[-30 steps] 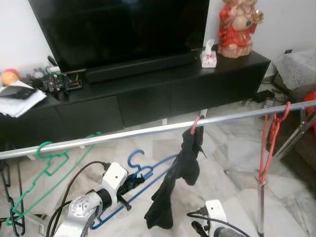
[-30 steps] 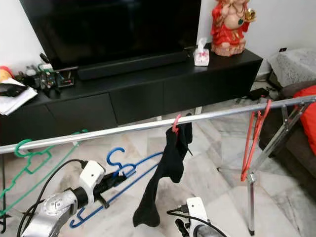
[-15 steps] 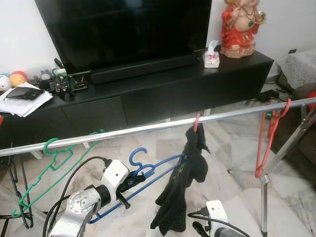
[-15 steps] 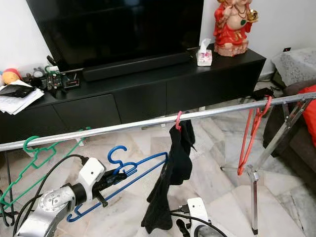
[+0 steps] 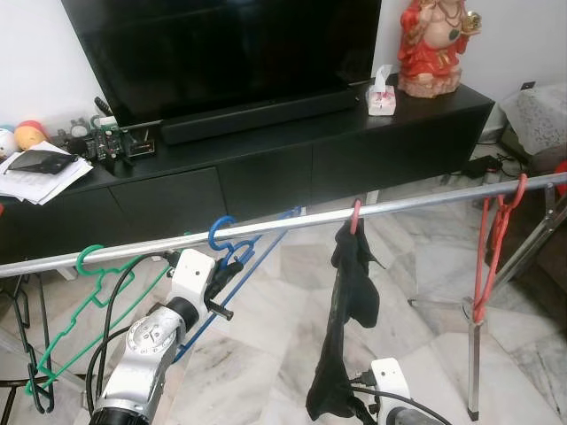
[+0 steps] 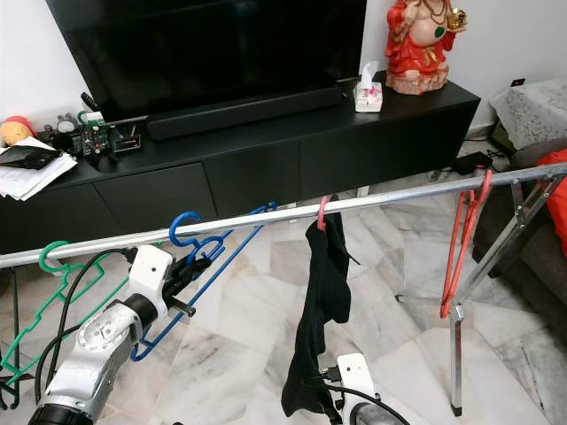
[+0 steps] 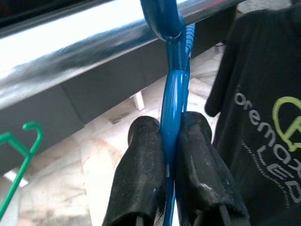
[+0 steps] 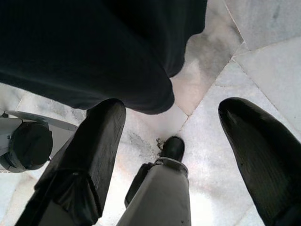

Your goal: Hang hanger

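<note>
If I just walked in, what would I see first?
First, the long silver rail stretching across the room, with the robot's left hand pinching a blue hanger whose hook is over it. Beside it a black shirt dangles from a pink hanger. Behind stand a big TV and a red statue on the black cabinet.

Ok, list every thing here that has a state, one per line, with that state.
blue hanger: hook over the rail, body clamped in the left gripper.
left gripper: shut on the blue hanger, raised just under the rail.
right gripper: open, low over the floor, holding nothing.
rail: horizontal, carrying the hangers.
green hanger: hanging on the rail, bare.
black garment: hanging from a pink hook.
red hanger: hanging, bare.
</note>
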Robot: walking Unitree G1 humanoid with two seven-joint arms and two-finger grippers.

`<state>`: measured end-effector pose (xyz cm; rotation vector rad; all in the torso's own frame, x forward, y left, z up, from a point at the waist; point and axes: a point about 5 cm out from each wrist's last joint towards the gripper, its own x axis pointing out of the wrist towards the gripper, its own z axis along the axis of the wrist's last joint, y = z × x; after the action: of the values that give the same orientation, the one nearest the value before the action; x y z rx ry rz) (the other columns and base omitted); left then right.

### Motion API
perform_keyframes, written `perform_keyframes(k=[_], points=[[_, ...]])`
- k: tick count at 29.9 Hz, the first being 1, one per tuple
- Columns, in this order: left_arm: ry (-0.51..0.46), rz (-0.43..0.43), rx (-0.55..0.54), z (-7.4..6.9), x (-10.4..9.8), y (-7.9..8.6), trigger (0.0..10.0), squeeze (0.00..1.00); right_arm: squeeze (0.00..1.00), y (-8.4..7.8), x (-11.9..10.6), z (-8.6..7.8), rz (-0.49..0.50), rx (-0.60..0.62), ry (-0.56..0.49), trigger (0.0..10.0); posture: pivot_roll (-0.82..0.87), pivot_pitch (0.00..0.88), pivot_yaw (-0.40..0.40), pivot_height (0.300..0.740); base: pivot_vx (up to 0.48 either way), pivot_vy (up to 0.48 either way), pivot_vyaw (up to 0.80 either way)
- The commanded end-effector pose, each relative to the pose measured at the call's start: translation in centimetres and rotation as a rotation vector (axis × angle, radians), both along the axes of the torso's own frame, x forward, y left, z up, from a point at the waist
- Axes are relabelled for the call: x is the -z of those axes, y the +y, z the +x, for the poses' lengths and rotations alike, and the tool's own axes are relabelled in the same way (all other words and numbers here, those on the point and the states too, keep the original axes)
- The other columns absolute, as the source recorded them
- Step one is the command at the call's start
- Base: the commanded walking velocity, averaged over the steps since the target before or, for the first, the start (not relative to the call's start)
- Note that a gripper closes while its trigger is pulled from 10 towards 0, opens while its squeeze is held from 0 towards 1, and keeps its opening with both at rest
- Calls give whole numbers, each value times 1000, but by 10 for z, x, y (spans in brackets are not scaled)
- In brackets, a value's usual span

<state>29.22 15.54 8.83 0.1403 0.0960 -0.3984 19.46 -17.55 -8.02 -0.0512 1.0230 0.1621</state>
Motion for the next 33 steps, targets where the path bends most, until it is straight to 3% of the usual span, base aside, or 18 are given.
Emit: perform_keyframes(k=[1, 3, 12, 20, 26, 27, 28, 33], points=[[-5, 20, -30, 3, -1, 4, 10000, 0, 0, 3, 0, 1, 3, -12, -1, 10000, -93, 0, 80, 740, 0, 0, 0], [32, 62, -96, 8, 6, 7, 10000, 0, 0, 4, 0, 1, 5, -12, 0, 10000, -94, 0, 81, 740, 0, 0, 0], [91, 50, -235, 20, 13, 15, 10000, 0, 0, 4, 0, 0, 7, -9, 2, 10000, -95, 0, 80, 740, 0, 0, 0], [122, 59, -262, 23, 19, 15, 10000, 0, 0, 3, 0, 1, 8, -7, 0, 10000, -99, 0, 79, 740, 0, 0, 0], [156, 68, -231, 18, 26, 14, 10000, 0, 0, 3, 0, 1, 5, -10, 2, 10000, -97, 0, 76, 740, 0, 0, 0], [152, 64, -231, 17, 26, 14, 10000, 941, 0, 3, 0, 1, 5, -10, 2, 10000, -97, 0, 76, 740, 0, 0, 0], [149, 63, -232, 17, 27, 14, 10000, 1000, 0, 3, 0, 1, 5, -10, 2, 10000, -97, 0, 76, 740, 0, 0, 0], [121, 41, -233, 15, 23, 14, 10000, 1000, 0, 3, 0, 1, 6, -9, 1, 10000, -96, 0, 75, 740, 0, 0, 0]])
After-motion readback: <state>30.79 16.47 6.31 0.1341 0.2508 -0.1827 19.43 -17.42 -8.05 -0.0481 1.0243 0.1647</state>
